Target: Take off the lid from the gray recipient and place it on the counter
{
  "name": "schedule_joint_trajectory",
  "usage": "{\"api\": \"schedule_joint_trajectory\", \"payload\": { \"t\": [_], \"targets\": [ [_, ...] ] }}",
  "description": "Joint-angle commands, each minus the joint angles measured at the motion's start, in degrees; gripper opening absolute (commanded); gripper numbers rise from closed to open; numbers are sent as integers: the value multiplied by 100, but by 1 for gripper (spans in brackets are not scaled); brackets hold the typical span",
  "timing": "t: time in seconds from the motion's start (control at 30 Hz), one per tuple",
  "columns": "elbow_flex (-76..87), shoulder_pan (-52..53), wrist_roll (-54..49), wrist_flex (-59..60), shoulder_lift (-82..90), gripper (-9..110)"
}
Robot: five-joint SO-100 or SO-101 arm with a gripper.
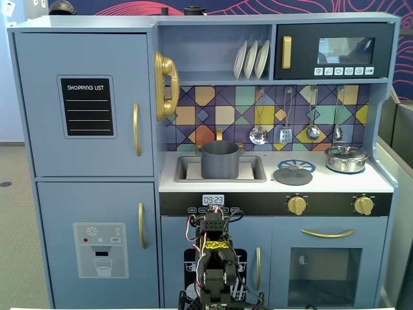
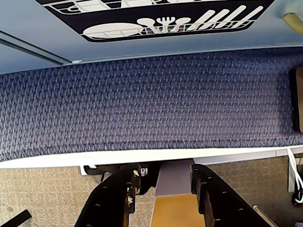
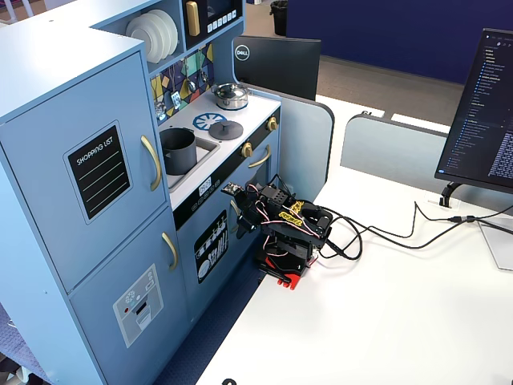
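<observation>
The gray recipient [image 1: 220, 159] stands uncovered in the sink recess; it also shows in the other fixed view [image 3: 178, 150]. The lid [image 1: 292, 174] lies flat on the white counter [image 1: 335, 183], beside the printed burner ring, right of the sink. In the side fixed view the lid [image 3: 226, 128] sits beside the ring. My arm is folded low in front of the kitchen, well below the counter. My gripper [image 2: 165, 172] is open and empty, its fingers apart over carpet and the table edge; it also shows in both fixed views [image 1: 211, 223] [image 3: 240, 210].
A shiny silver pot [image 1: 346, 158] with its lid stands at the counter's right end. Utensils hang on the tiled back wall. The kitchen's dishwasher door [image 2: 156, 19] is close ahead of the gripper. Cables [image 3: 385, 233] and a monitor [image 3: 485, 112] are on the white table.
</observation>
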Motion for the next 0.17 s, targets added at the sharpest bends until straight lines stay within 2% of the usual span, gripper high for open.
{"api": "schedule_joint_trajectory", "payload": {
  "t": [0.0,0.13],
  "targets": [
    [0,79,97,1011,-18,4],
    [0,79,97,1011,-18,4]
  ]
}}
